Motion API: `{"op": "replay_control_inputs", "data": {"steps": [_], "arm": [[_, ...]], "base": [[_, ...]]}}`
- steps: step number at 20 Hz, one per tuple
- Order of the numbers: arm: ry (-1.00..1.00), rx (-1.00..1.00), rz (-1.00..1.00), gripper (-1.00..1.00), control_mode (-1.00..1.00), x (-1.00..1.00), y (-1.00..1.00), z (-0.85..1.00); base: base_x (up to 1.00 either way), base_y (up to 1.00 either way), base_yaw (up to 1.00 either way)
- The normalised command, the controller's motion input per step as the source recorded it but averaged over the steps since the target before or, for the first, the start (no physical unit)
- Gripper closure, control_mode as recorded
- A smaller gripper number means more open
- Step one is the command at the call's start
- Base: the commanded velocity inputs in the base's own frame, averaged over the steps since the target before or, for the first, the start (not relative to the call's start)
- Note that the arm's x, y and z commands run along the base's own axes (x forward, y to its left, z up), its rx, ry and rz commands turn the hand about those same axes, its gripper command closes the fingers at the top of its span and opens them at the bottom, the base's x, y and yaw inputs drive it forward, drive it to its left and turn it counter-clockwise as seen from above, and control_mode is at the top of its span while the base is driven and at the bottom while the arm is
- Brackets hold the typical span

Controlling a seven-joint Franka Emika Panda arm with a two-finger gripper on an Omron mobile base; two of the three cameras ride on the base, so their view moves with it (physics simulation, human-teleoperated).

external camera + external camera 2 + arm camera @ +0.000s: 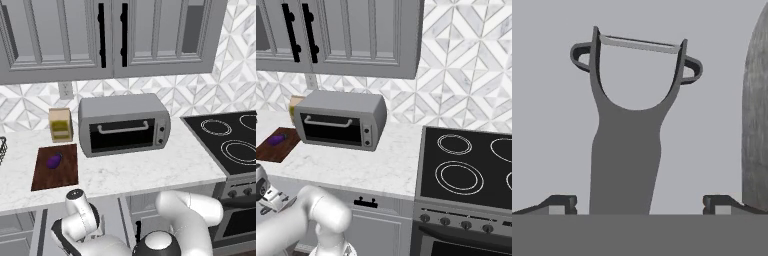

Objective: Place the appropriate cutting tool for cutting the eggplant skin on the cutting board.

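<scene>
From the hand view I see the peeler (626, 150) lying flat on a plain grey surface, handle toward the camera and forked head pointing away, its thin blade bridging the two prongs. The gripper (639, 204) is spread wide: one fingertip (559, 204) sits close to one side of the handle and the other stands farther off on the opposite side, neither touching the metal. The handle runs down between them, nearer the first tip. A rounded, dull grey form (756, 125) rises along the edge of that view beside the second fingertip; I cannot tell what it is.

In the left base view the arm is folded low in front of the counter, below the worktop edge, with the hand end down at the lower left. The cutting board (62, 175) lies on the marble counter (150, 170) at the left, and the eggplant (54, 160) rests on its upper half. A tan box with a green label (60, 125) stands just behind the board. A toaster oven (124, 125) sits to the right of the box, and the black cooktop (230, 140) is at the far right. Grey wall cabinets (110, 35) hang above.
</scene>
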Motion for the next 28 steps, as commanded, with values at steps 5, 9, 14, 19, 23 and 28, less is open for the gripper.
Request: {"op": "replay_control_inputs", "data": {"steps": [5, 9, 14, 19, 23, 28], "arm": [[0.00, 0.00, 0.00, -1.00, -1.00, 0.00, 0.03, -0.23], [0.00, 0.00, 0.00, -1.00, -1.00, 0.00, 0.16, -0.14], [0.00, 0.00, 0.00, -1.00, -1.00, 0.02, 0.21, -0.01], [0.00, 0.00, 0.00, -1.00, -1.00, 0.00, 0.12, -0.27], [0.00, 0.00, 0.00, 1.00, -1.00, 0.00, 0.03, -0.42], [0.03, 0.00, 0.00, 1.00, -1.00, -0.47, 0.00, -0.66]], "base": [[0.00, 0.00, 0.00], [0.00, 0.00, 0.00], [0.00, 0.00, 0.00], [0.00, 0.00, 0.00], [0.00, 0.00, 0.00], [0.00, 0.00, 0.00]]}}
